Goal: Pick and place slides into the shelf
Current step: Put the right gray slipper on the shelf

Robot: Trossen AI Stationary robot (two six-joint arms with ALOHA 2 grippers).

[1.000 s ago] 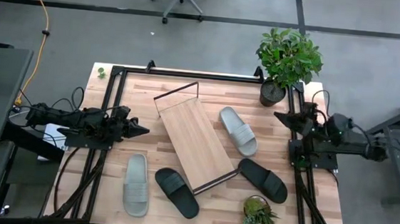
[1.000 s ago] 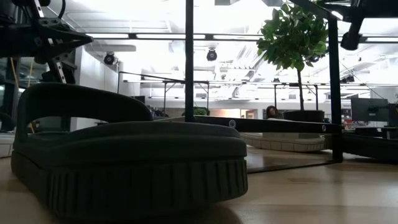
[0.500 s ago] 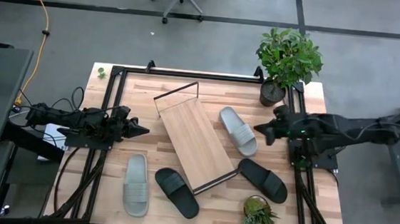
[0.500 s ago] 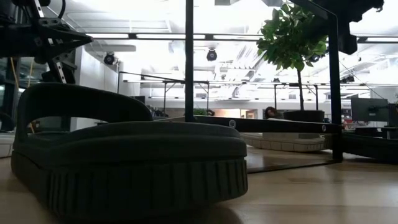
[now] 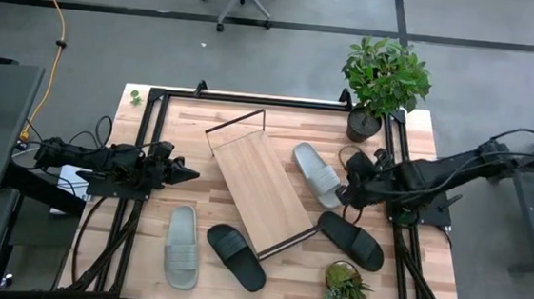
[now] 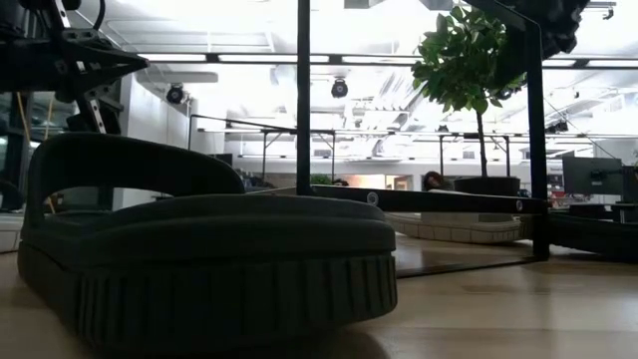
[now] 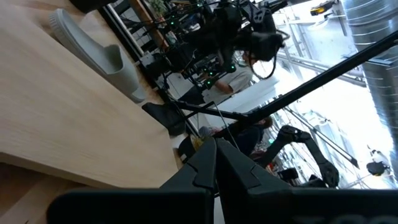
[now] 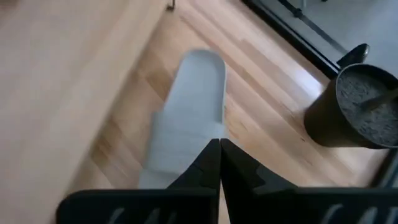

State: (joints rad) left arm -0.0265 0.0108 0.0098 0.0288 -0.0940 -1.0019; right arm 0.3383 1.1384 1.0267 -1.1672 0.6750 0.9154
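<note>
Dark right arm reaches across the bench, its closed, empty end effector (image 5: 343,192) over a grey slide (image 5: 317,175).

Wood table (image 5: 400,275): shelf (image 5: 262,187), four slides (image 5: 318,175), three plants (image 5: 383,77).

Two grey slides (image 5: 317,173) (image 5: 181,246), two black slides (image 5: 236,256) (image 5: 350,239), one shelf (image 5: 260,182), three plants (image 5: 383,77) (image 5: 344,285)
</note>
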